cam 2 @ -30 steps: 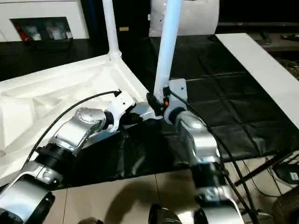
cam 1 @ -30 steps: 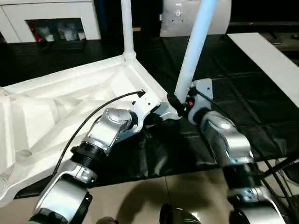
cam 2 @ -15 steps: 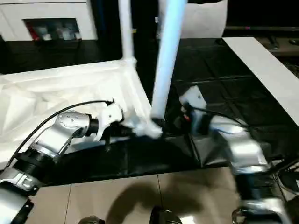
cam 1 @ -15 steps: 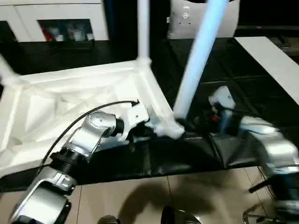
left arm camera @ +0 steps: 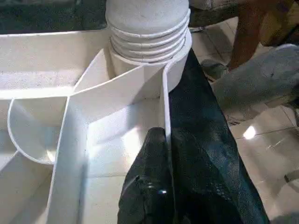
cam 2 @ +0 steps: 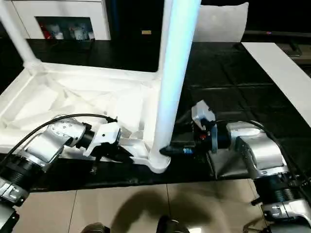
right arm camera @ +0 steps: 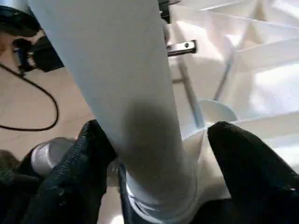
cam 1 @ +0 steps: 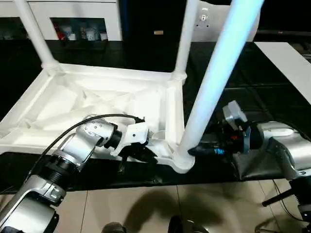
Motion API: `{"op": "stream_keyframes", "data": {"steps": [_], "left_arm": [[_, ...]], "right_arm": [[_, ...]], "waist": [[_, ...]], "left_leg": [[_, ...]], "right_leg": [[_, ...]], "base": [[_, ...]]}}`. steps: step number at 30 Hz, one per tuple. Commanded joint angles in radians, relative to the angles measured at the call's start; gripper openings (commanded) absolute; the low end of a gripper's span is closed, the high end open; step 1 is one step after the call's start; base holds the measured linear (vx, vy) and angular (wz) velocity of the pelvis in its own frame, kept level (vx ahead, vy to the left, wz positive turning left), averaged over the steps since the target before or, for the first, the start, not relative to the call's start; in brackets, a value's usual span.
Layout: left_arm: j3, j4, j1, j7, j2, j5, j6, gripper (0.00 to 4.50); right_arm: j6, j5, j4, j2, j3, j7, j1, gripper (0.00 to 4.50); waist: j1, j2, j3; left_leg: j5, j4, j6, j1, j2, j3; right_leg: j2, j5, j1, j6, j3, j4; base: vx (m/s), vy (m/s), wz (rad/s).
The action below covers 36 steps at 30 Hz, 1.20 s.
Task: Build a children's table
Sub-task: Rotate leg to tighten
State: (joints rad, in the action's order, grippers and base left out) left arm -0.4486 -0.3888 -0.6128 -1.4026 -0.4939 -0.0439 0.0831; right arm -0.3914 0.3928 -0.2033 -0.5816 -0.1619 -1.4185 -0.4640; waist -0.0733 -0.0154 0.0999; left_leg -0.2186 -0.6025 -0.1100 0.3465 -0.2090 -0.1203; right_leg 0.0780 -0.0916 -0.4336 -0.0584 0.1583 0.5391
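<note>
Black-sheeted work table (cam 1: 272,82), white cabinet (cam 1: 73,19), tiled floor (cam 1: 146,204)

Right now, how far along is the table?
Done: the far left leg and far right leg stand in the upturned top. In hand: the near leg stands in its corner socket, the right gripper open around its base, and the left gripper shut on the top's rim. Left: probably the fourth corner, which I cannot make out.
</note>
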Motion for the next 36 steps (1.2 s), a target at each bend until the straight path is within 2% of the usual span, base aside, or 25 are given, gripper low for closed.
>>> {"op": "stream_keyframes", "data": {"steps": [1, 5, 11, 16, 18, 19, 20, 21, 22, 23, 24, 25, 26, 27, 28, 29, 30, 31, 32, 33, 34, 35, 36], "left_arm": [[-0.039, 0.03, -0.009, -0.056, 0.007, 0.01, -0.024, 0.0], [-0.04, 0.032, -0.012, -0.063, 0.003, 0.009, -0.025, 0.0], [-0.03, 0.027, -0.017, -0.062, 0.006, 0.006, -0.017, 0.0], [0.004, 0.017, -0.022, 0.027, 0.037, 0.01, 0.045, 0.0], [0.009, 0.016, -0.023, 0.04, 0.041, 0.01, 0.057, 0.0], [0.028, 0.011, -0.028, 0.086, 0.066, 0.003, 0.092, 0.0], [0.044, 0.004, -0.036, 0.136, 0.092, 0.002, 0.119, 0.0], [0.063, -0.004, -0.049, 0.201, 0.125, 0.002, 0.164, 0.0], [0.085, -0.018, -0.068, 0.282, 0.172, 0.004, 0.215, 0.0], [0.09, -0.022, -0.072, 0.3, 0.183, 0.005, 0.225, 0.0], [0.096, -0.028, -0.079, 0.326, 0.2, 0.005, 0.241, 0.0], [0.117, -0.05, -0.096, 0.398, 0.243, 0.012, 0.266, 0.0], [0.124, -0.056, -0.1, 0.421, 0.256, 0.015, 0.277, 0.0], [0.131, -0.065, -0.108, 0.458, 0.278, 0.021, 0.291, 0.0], [0.134, -0.07, -0.111, 0.479, 0.289, 0.025, 0.299, 0.0], [0.14, -0.081, -0.119, 0.558, 0.332, 0.047, 0.328, 0.0], [0.141, -0.083, -0.121, 0.587, 0.348, 0.057, 0.339, 0.0], [0.147, -0.087, -0.121, 0.608, 0.358, 0.059, 0.345, 0.0], [0.154, -0.088, -0.121, 0.623, 0.365, 0.063, 0.352, 0.0], [0.155, -0.087, -0.12, 0.63, 0.369, 0.067, 0.352, 0.0], [0.155, -0.087, -0.119, 0.635, 0.371, 0.07, 0.352, 0.0], [0.154, -0.083, -0.116, 0.647, 0.376, 0.078, 0.356, 0.0], [0.152, -0.079, -0.114, 0.647, 0.374, 0.081, 0.353, 0.0]], "right_arm": [[-0.014, 0.006, 0.001, 0.001, -0.014, -0.026, -0.01, 3.22], [-0.023, 0.009, -0.009, 0.003, -0.025, -0.049, -0.018, 2.85], [-0.039, 0.022, -0.01, 0.011, -0.032, -0.06, -0.022, 2.32], [-0.085, 0.059, 0.04, 0.055, 0.009, 0.021, 0.009, 2.1], [-0.089, 0.062, 0.045, 0.063, 0.015, 0.037, 0.013, 2.07], [-0.094, 0.047, 0.06, 0.093, 0.026, 0.115, 0.023, 2.06], [-0.093, 0.019, 0.071, 0.125, 0.032, 0.2, 0.032, 2.05], [-0.103, -0.012, 0.073, 0.166, 0.042, 0.305, 0.035, 2.04], [-0.117, -0.048, 0.066, 0.224, 0.061, 0.439, 0.031, 2.04], [-0.12, -0.055, 0.064, 0.237, 0.066, 0.468, 0.029, 2.03], [-0.124, -0.064, 0.059, 0.26, 0.076, 0.514, 0.026, 2.0], [-0.136, -0.078, 0.06, 0.314, 0.097, 0.612, 0.018, 1.99], [-0.143, -0.083, 0.064, 0.332, 0.105, 0.65, 0.017, 1.97], [-0.153, -0.098, 0.065, 0.364, 0.119, 0.722, 0.013, 1.97], [-0.157, -0.108, 0.067, 0.38, 0.124, 0.759, 0.011, 1.96], [-0.154, -0.159, 0.067, 0.453, 0.144, 0.922, 0.008, 1.96], [-0.149, -0.181, 0.066, 0.482, 0.15, 0.985, 0.007, 1.96], [-0.132, -0.192, 0.065, 0.495, 0.149, 1.008, 0.007, 1.96], [-0.123, -0.201, 0.068, 0.505, 0.148, 1.021, 0.008, 1.96], [-0.108, -0.207, 0.067, 0.509, 0.144, 1.023, 0.009, 1.96], [-0.098, -0.212, 0.067, 0.512, 0.142, 1.024, 0.009, 1.96], [-0.06, -0.228, 0.067, 0.521, 0.135, 1.041, 0.01, 2.5], [-0.047, -0.22, 0.068, 0.524, 0.145, 1.042, 0.011, 2.5]], "waist": [[0.002, -0.007, -0.087], [-0.006, -0.005, -0.084], [-0.007, -0.005, -0.081], [-0.004, -0.003, -0.079], [-0.001, -0.004, -0.077], [0.0, -0.001, -0.075], [0.006, -0.002, -0.073], [0.006, -0.002, -0.073], [0.012, -0.001, -0.073], [0.027, 0.0, -0.072], [0.042, 0.006, -0.08], [0.046, 0.018, -0.079], [0.064, 0.03, -0.072], [0.068, 0.028, -0.071], [0.071, 0.026, -0.066], [0.082, 0.02, -0.063], [0.089, 0.014, -0.059], [0.093, 0.015, -0.061], [0.101, 0.027, -0.067], [0.097, 0.043, -0.071], [0.094, 0.043, -0.071], [0.097, 0.031, -0.062], [0.092, 0.017, -0.052]], "left_leg": [[-0.041, 0.063, 0.123, 0.014, -0.007, -0.028], [-0.047, 0.063, 0.114, 0.012, -0.008, -0.029], [-0.069, 0.064, 0.1, 0.012, -0.005, -0.029], [-0.081, 0.064, 0.09, 0.012, 0.0, -0.03], [-0.1, 0.063, 0.084, 0.012, 0.004, -0.03], [-0.107, 0.062, 0.081, 0.01, 0.005, -0.03], [-0.115, 0.06, 0.068, 0.01, 0.011, -0.032], [-0.115, 0.06, 0.068, 0.01, 0.011, -0.032], [-0.13, 0.057, 0.057, 0.011, 0.015, -0.031], [-0.154, 0.052, 0.045, 0.009, 0.016, -0.029], [-0.171, 0.054, 0.055, 0.022, 0.008, -0.02], [-0.174, 0.061, 0.062, 0.026, -0.006, -0.012], [-0.28, 0.088, 0.08, 0.027, -0.072, 0.013], [-0.317, 0.095, 0.073, 0.025, -0.081, 0.018], [-0.347, 0.098, 0.067, 0.018, -0.076, 0.015], [-0.34, 0.07, 0.053, -0.007, -0.026, -0.01], [-0.271, 0.045, 0.044, -0.011, 0.016, -0.031], [-0.256, 0.044, 0.047, -0.007, 0.02, -0.032], [-0.255, 0.048, 0.067, 0.005, 0.002, -0.022], [-0.288, 0.069, 0.087, 0.015, -0.055, 0.004], [-0.313, 0.087, 0.096, 0.019, -0.085, 0.016], [-0.359, 0.104, 0.091, 0.018, -0.095, 0.021], [-0.33, 0.053, 0.057, -0.024, -0.001, -0.027]], "right_leg": [[0.055, -0.448, 0.091, -0.071, -0.048, -0.055], [0.055, -0.478, 0.088, -0.057, -0.047, -0.061], [0.054, -0.51, 0.089, -0.037, -0.044, -0.068], [0.051, -0.536, 0.088, -0.018, -0.04, -0.075], [0.049, -0.571, 0.087, 0.001, -0.033, -0.084], [0.048, -0.584, 0.086, 0.009, -0.03, -0.087], [0.043, -0.615, 0.083, 0.038, -0.022, -0.098], [0.043, -0.615, 0.083, 0.038, -0.022, -0.098], [0.039, -0.636, 0.083, 0.057, -0.01, -0.106], [0.035, -0.658, 0.082, 0.087, 0.009, -0.12], [0.04, -0.637, 0.108, 0.116, 0.027, -0.125], [0.045, -0.605, 0.117, 0.111, 0.028, -0.123], [0.057, -0.5, 0.128, 0.075, 0.015, -0.08], [0.062, -0.479, 0.13, 0.064, 0.005, -0.065], [0.064, -0.49, 0.123, 0.056, -0.003, -0.07], [0.066, -0.589, 0.098, 0.059, 0.011, -0.116], [0.064, -0.685, 0.088, 0.087, 0.046, -0.152], [0.057, -0.701, 0.094, 0.112, 0.06, -0.161], [0.053, -0.658, 0.115, 0.146, 0.073, -0.161], [0.065, -0.558, 0.136, 0.136, 0.049, -0.116], [0.07, -0.49, 0.136, 0.113, 0.022, -0.077], [0.075, -0.425, 0.124, 0.074, -0.013, -0.045], [0.066, -0.626, 0.071, 0.091, 0.013, -0.132]], "base": [[0.0, 0.0, 0.0], [0.0, 0.0, 0.0], [0.0, 0.0, 0.0], [0.0, 0.0, 0.0], [0.0, 0.0, 0.0], [0.0, 0.0, 0.0], [0.0, 0.0, 0.0], [0.0, 0.0, 0.0], [0.0, 0.0, 0.0], [0.0, 0.0, 0.0], [0.0, 0.0, 0.0], [0.0, 0.0, 0.0], [0.0, 0.0, 0.0], [0.0, 0.0, 0.0], [0.0, 0.0, 0.0], [0.0, 0.0, 0.0], [0.0, 0.0, 0.0], [0.0, 0.0, 0.0], [0.0, 0.0, 0.0], [0.0, 0.0, 0.0], [0.0, 0.0, 0.0], [0.041, -0.057, 0.06], [0.041, -0.057, 0.06]]}}
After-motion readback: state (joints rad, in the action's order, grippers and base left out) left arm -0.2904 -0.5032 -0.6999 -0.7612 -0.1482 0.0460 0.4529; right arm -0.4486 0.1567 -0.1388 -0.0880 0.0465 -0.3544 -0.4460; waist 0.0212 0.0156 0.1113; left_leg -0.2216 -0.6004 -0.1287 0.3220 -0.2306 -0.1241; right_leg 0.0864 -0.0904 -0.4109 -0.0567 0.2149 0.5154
